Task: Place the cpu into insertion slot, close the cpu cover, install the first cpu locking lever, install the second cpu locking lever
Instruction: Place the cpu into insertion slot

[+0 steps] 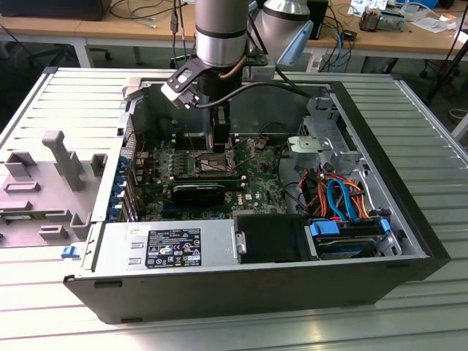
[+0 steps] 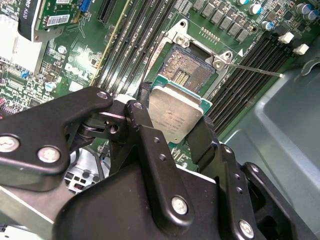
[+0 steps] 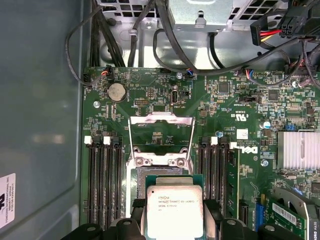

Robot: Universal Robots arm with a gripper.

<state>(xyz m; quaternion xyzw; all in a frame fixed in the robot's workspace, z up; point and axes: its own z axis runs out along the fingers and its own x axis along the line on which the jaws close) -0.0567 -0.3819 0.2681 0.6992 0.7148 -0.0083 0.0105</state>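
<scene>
Second wrist view: black jaws clamp opposite edges of the small square silver-topped cpu (image 2: 176, 116), poised near the open grey pin-grid socket (image 2: 186, 67) slightly above centre of the exterior view, not seated; best kept level, squared to the socket, lowered straight, no sliding.

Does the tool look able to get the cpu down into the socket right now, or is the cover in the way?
Probably yes: the cpu cover is swung back, the socket lies bare, and the tool holds the cpu close by it.
</scene>
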